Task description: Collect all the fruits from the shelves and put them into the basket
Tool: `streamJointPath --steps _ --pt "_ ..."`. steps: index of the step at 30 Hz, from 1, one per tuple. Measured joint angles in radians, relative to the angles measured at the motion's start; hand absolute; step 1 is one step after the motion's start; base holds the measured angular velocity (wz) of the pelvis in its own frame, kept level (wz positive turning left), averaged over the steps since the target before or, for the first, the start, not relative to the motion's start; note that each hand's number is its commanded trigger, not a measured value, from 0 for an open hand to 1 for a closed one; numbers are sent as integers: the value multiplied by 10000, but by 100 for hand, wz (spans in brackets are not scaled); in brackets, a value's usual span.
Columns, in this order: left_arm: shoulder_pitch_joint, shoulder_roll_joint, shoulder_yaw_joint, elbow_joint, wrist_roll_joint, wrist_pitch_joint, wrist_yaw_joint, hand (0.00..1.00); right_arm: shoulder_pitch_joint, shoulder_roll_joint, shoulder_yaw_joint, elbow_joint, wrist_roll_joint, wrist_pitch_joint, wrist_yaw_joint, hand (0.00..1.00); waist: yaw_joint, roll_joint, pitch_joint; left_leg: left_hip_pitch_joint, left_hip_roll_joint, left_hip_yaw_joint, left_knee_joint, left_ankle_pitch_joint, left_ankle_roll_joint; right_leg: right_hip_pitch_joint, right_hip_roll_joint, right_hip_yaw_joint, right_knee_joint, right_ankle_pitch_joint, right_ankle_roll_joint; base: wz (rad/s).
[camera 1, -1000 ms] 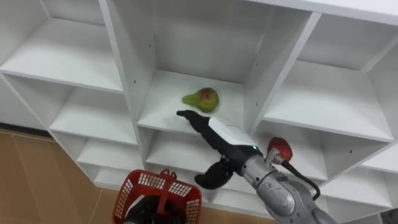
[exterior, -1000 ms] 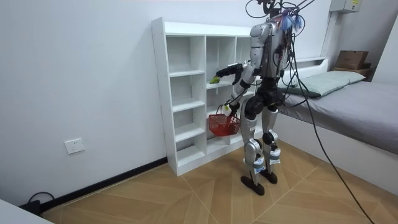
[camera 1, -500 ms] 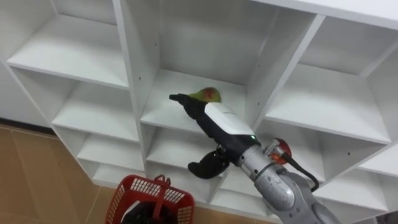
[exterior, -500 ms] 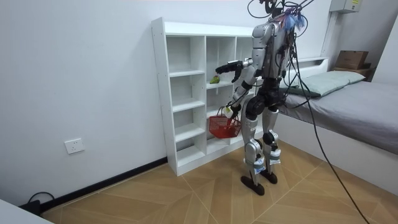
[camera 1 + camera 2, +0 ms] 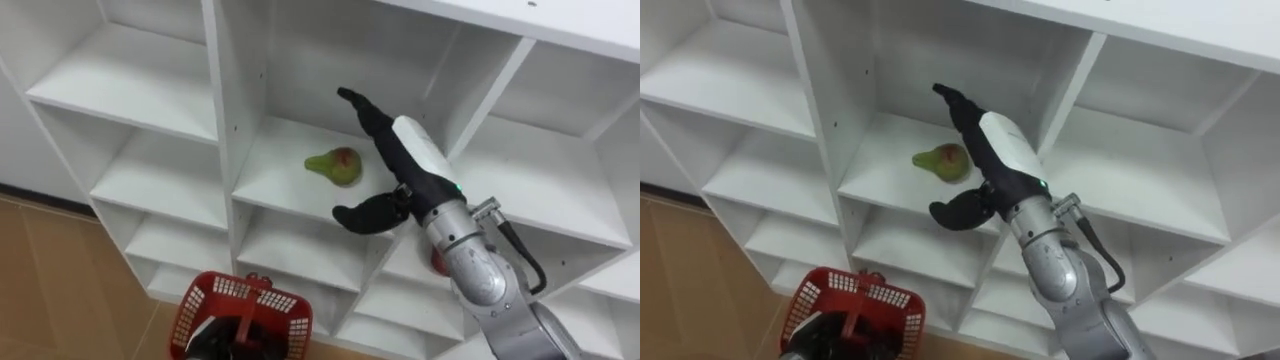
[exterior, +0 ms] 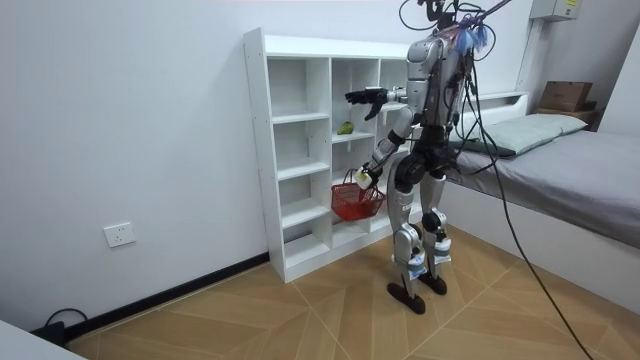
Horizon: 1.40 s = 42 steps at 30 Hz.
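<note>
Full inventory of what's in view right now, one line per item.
pear: 1, green with a red blush, on a shelf in the closet's middle column
closet: 1, white, open compartments, against the wall before the robot
basket: 1, red, hanging low before the closet
bed: 1, grey cover, room view's right
wall socket: 1, white, low on the wall
right robot hand: open, inside the pear's compartment, above and beside the pear, apart from it
left robot hand: at the basket's handle

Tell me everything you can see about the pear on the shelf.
The pear is green with a reddish blush, smooth-skinned, whole. It lies on its side, narrow end toward the view's left, on a white closet shelf in the middle column. The right hand, open, is beside it, apparently not touching.
</note>
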Motion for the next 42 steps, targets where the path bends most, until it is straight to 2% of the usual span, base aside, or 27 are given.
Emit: streamJointPath --steps 6,8,11,14,17,19,24,28,32,33,36,39,42 --pt "279 145 35 -162 -4 30 -1 100 -376 -14 118 855 562 -73 -17 0 -4 -164 23 127 -18 -93 24 0 0 174 -6 -37 4 -3 5 4" --pt "340 156 192 -161 -3 117 -11 100 -693 2 117 1247 1052 -96 -9 0 0 -214 19 164 -21 -119 46 -1 0 240 -8 -48 9 -3 5 7" --pt "418 277 384 -160 -29 329 -35 100 -1386 -4 46 1900 1608 -59 -266 0 -36 -347 0 157 -76 -364 133 -3 2 392 -31 -288 -12 -5 9 22" --pt "503 360 385 -164 162 489 -51 100 -1518 -9 -142 2170 2072 -16 -576 0 -1 -537 -22 162 -156 -598 212 -4 4 585 -35 -429 -152 -23 38 26" --pt "573 424 380 -197 419 679 -68 100 -1521 -7 -164 2243 2375 41 -656 0 18 -636 8 142 -164 -670 350 -7 3 621 -35 -431 -143 -25 42 9" --pt "634 466 360 -287 457 763 -100 100 -1523 -6 -142 2484 2559 39 -669 0 66 -708 -21 149 -169 -701 389 -11 6 652 -46 -428 -135 -23 44 6" --pt "635 488 367 -522 457 762 -132 100 -1522 -6 -143 2915 2694 47 -731 0 242 -717 -14 148 -180 -761 507 -62 6 745 -36 -431 -130 -14 59 3" --pt "679 485 385 -650 482 831 -215 100 -1520 2 -141 3174 2616 217 -744 0 358 -712 -2 -13 -206 -816 693 -87 -2 713 -29 -438 -133 -26 78 4" --pt "734 413 383 -965 1294 1042 -444 100 -1511 40 -140 3345 2657 382 -1021 0 463 -774 23 -128 -221 -879 832 -99 -13 692 -25 -459 -141 -32 87 6" --pt "735 379 385 -1102 1507 1117 -476 100 -1507 55 -140 3368 2577 463 -1206 0 514 -839 -1 -217 -222 -894 879 -100 -15 635 -31 -470 -137 -31 87 4" --pt "748 340 349 -1326 1548 1171 -537 100 -1506 216 -139 3455 2281 520 -1693 0 539 -918 23 -506 -188 -898 1148 -179 -26 463 -19 -482 -116 -10 65 1" --pt "743 319 158 -1345 1527 1282 -606 100 -1497 491 24 3674 2292 782 -2097 0 502 -888 37 -820 -156 -950 1573 -357 -13 342 15 -710 -70 -2 67 4" --pt "740 299 54 -1461 1534 1366 -615 100 -1481 540 248 3704 2295 1005 -2152 0 497 -808 91 -1075 -160 -1019 1848 -442 29 175 24 -750 52 17 102 6"
